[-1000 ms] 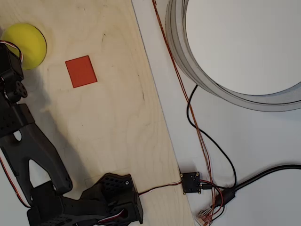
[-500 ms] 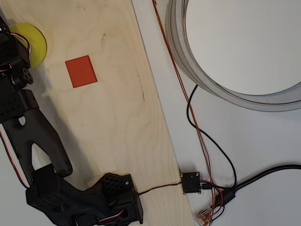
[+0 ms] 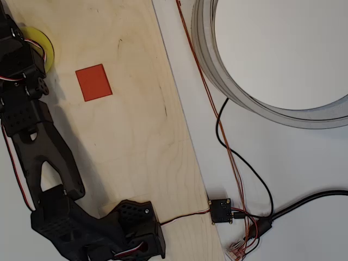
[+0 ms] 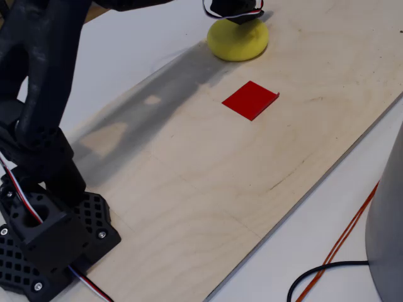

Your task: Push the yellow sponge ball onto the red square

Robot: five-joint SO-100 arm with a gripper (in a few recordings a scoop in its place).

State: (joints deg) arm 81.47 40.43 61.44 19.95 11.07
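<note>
Overhead view: wrist [image 3: 19,38], jaw state unclear, partly covers yellow sponge ball [image 3: 48,48] beside unmarked red square [image 3: 93,82].

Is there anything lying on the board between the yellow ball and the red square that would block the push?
Nothing visible. Bare plywood board separates the yellow sponge ball from the red square in both views. The wrist sits partly over the ball, so nothing stands between them either.
</note>
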